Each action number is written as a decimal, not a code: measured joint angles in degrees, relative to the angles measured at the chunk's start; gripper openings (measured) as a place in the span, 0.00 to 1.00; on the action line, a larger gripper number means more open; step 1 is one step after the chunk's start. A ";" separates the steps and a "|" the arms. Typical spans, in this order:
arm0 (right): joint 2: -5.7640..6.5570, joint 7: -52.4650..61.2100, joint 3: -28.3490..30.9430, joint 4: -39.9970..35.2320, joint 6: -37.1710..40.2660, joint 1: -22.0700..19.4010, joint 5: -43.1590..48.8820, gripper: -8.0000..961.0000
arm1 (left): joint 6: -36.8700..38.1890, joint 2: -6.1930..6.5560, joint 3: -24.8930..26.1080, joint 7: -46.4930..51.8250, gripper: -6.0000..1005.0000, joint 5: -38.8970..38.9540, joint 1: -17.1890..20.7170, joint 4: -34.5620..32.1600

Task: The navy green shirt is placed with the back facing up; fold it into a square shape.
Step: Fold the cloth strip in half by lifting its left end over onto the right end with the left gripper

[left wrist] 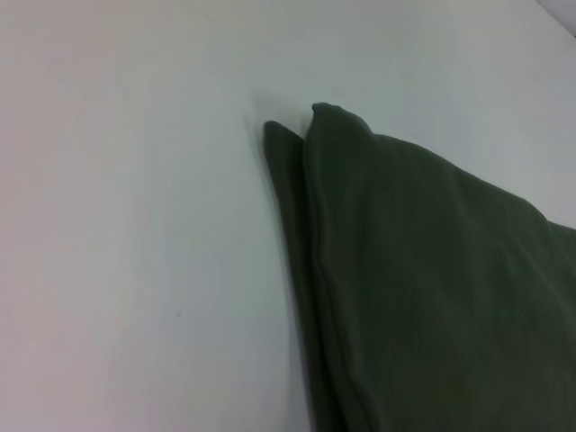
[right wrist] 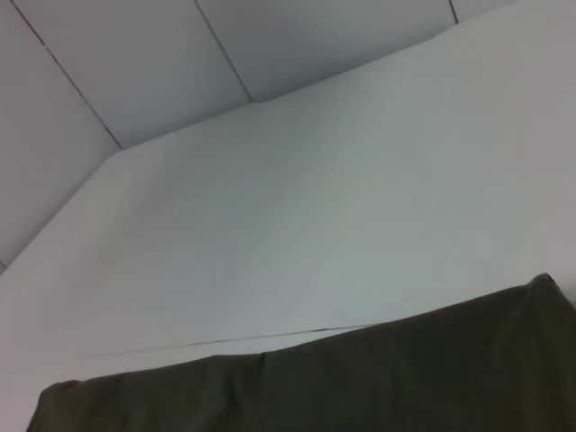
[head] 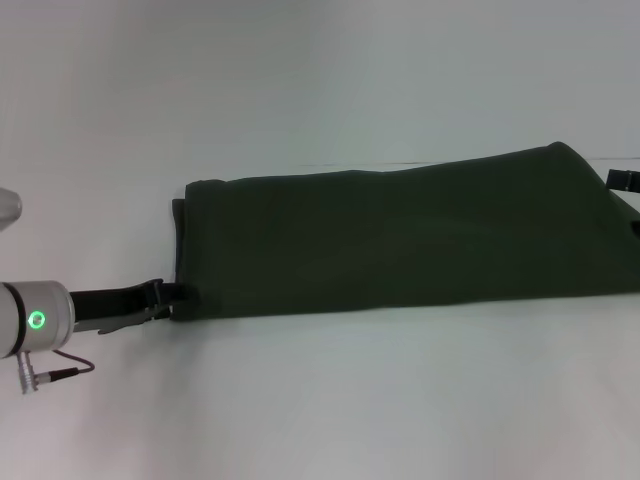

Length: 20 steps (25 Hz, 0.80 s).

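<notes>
The navy green shirt (head: 400, 235) lies on the white table as a long folded band running from left to right. Its right end rises to a peak near the far right. My left gripper (head: 172, 298) is low at the band's near-left corner, its tips touching the cloth edge. The left wrist view shows that end of the shirt (left wrist: 432, 288) close up, with two stacked layers at the fold. Only a black piece of my right gripper (head: 623, 180) shows, at the shirt's right end by the picture's edge. The right wrist view shows the shirt's (right wrist: 360, 387) top edge.
The white table (head: 320, 90) stretches bare behind and in front of the shirt. A thin seam line (head: 350, 165) runs along the table just behind the cloth. Pale wall panels (right wrist: 180, 54) stand beyond the table's far edge.
</notes>
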State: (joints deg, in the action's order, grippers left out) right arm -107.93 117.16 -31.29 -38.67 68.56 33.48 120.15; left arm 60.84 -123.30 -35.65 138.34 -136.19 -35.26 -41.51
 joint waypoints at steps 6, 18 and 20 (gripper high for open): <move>0.00 0.00 0.00 0.00 -0.01 0.00 0.00 0.81 | 0.87 -0.10 -0.41 -0.08 0.53 0.10 -0.37 0.03; 0.00 -0.03 0.00 0.00 -0.01 0.00 -0.06 0.81 | -0.27 -0.10 -1.61 -0.34 0.46 -0.25 -0.52 -0.20; 0.00 -0.03 0.00 0.00 -0.01 0.03 -0.08 0.81 | -0.63 -0.10 -1.86 -0.35 0.39 -0.28 -0.57 -0.23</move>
State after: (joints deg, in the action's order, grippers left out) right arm -107.93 117.13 -31.29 -38.67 68.55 33.51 120.07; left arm 60.21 -123.40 -37.51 137.99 -136.47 -35.84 -41.74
